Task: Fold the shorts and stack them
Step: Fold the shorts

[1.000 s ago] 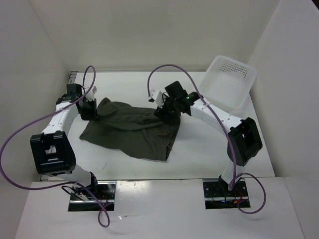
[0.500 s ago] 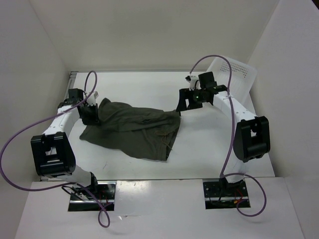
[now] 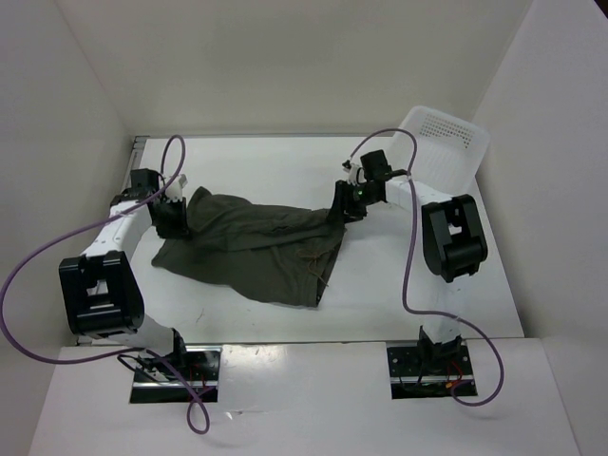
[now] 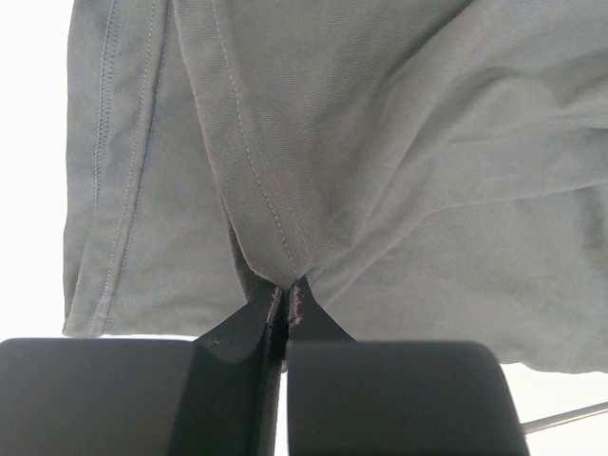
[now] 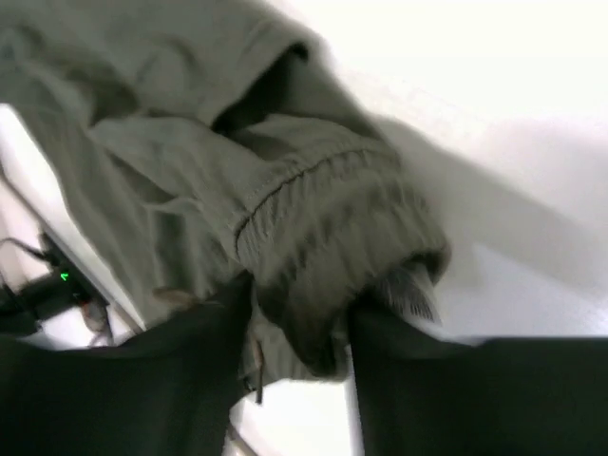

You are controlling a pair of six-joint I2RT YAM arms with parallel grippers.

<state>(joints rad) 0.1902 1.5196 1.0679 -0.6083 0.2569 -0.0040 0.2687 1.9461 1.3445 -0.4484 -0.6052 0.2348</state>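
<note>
Top cam: the shorts lie spread but rumpled mid-table, one end toward each arm. The left gripper sits on the cloth's left edge and the right gripper at its far right corner. A white perforated basket leans tipped at the back right, well apart from the cloth. Looks to me like set-up for the 1st fold: ends taken up, nothing folded yet. Can't read either grip from up here.

Left wrist cam fills that in. The left gripper is pinched tight on a seamed ridge of the shorts, fingers together w/ cloth nipped btwn them.

Right wrist cam: blurry. The ribbed waistband bunches btwn the fingers of the right gripper, both sides touching fabric. Whether it's clamped or just straddling, can't tell.

Next, my guess: the right side needs a sure hold on that waistband. Then both arms lift together & evenly, so the cloth pulls flat and doesn't twist.
</note>
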